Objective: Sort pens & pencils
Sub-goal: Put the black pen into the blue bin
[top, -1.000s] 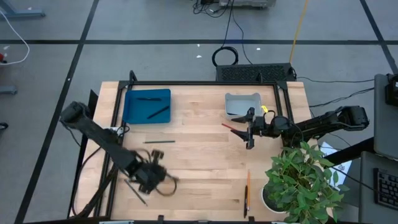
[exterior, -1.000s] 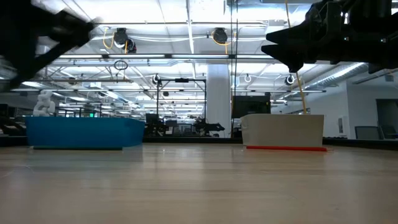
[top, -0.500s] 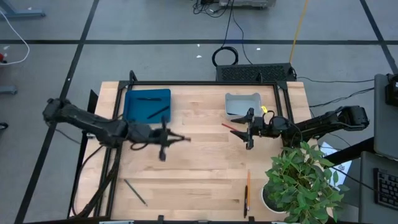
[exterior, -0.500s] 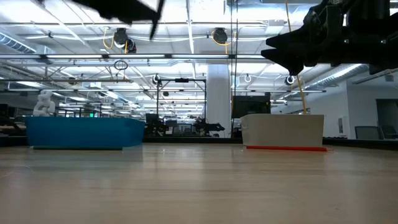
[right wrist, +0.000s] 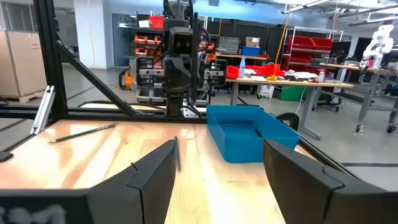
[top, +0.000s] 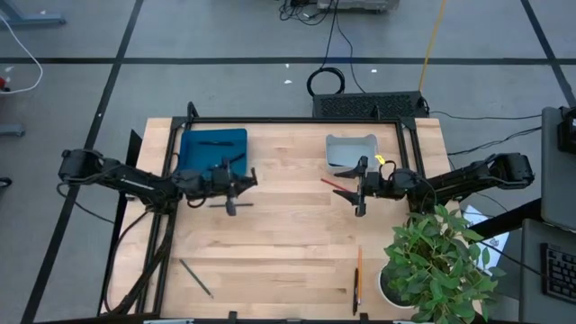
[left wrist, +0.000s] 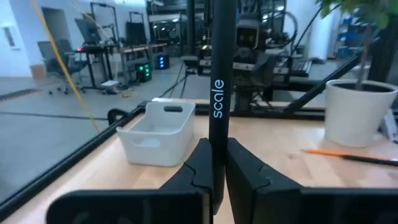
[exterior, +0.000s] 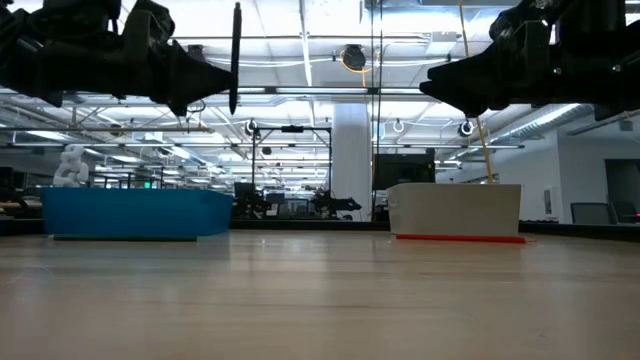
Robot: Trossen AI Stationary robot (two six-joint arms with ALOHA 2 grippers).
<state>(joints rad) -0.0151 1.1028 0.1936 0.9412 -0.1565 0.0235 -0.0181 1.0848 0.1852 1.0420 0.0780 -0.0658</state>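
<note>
Gripping black pen (exterior: 236, 55), left gripper (top: 236, 184) clamped on it, pen upright, held above table (top: 288, 243) just beside blue bin (top: 213, 151). Two dark pens (top: 220, 153) lie in blue bin; another pen (top: 229, 204) on table just below left gripper. Right gripper (top: 361, 189) fingers spread wide, holding nothing, near white bin (top: 349, 148), just beside red pencil (top: 335, 184). Orange pencil (top: 357, 274) at front edge near plant (top: 441, 261). Dark pencil (top: 195, 276) at front left.
</note>
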